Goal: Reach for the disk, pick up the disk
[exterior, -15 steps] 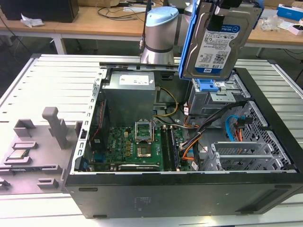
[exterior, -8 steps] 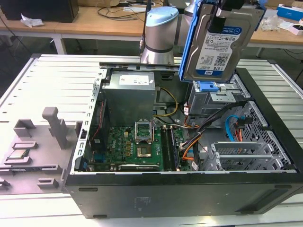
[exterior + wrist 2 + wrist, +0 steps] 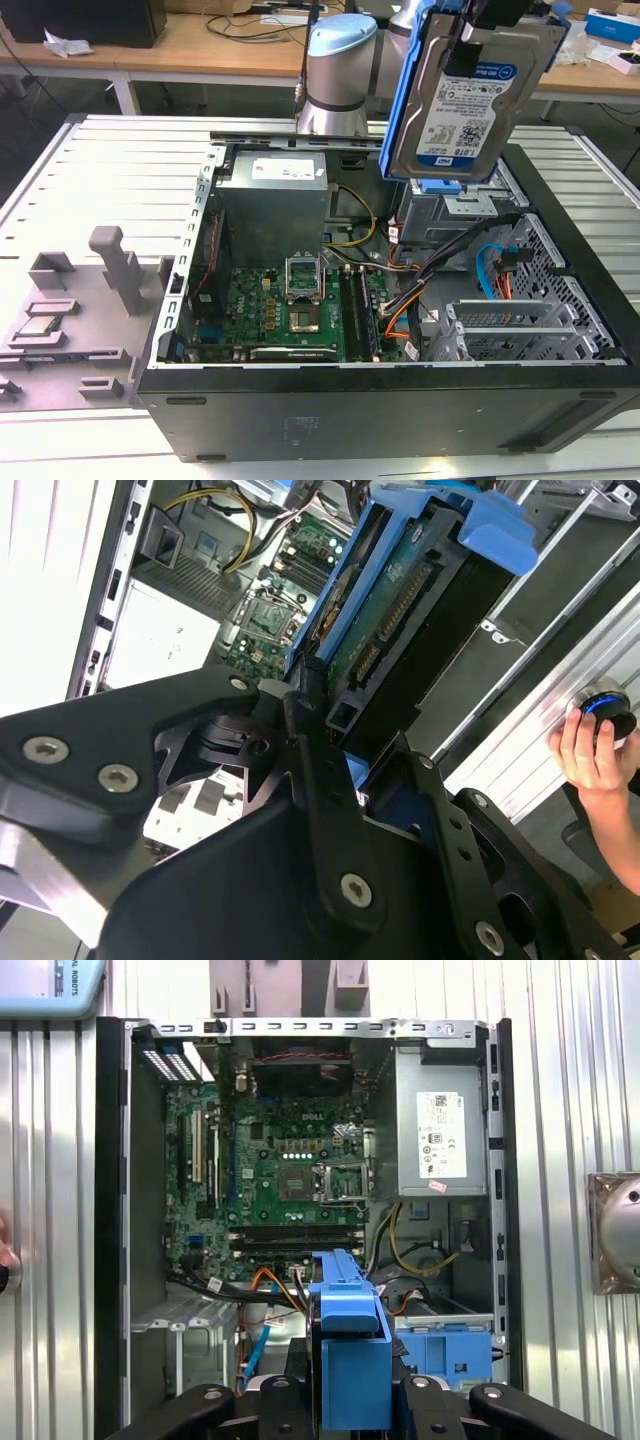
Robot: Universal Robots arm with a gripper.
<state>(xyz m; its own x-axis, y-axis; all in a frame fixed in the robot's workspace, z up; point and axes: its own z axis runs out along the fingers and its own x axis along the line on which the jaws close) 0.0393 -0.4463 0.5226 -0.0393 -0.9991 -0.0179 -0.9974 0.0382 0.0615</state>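
Note:
The disk, a silver hard drive with a white-and-blue label in a blue caddy, hangs upright above the open computer case. My gripper is shut on its upper edge at the top of the exterior view. In the second wrist view the black fingers clamp the caddy's end, and the disk shows its circuit-board side. In the first wrist view the blue caddy stands edge-on between the fingers, above the case's drive bay.
The case holds a motherboard, a grey power supply, orange and blue cables and an empty blue drive bay. A grey fixture lies on the slatted table. The arm's base stands behind. A person's hand rests on a button.

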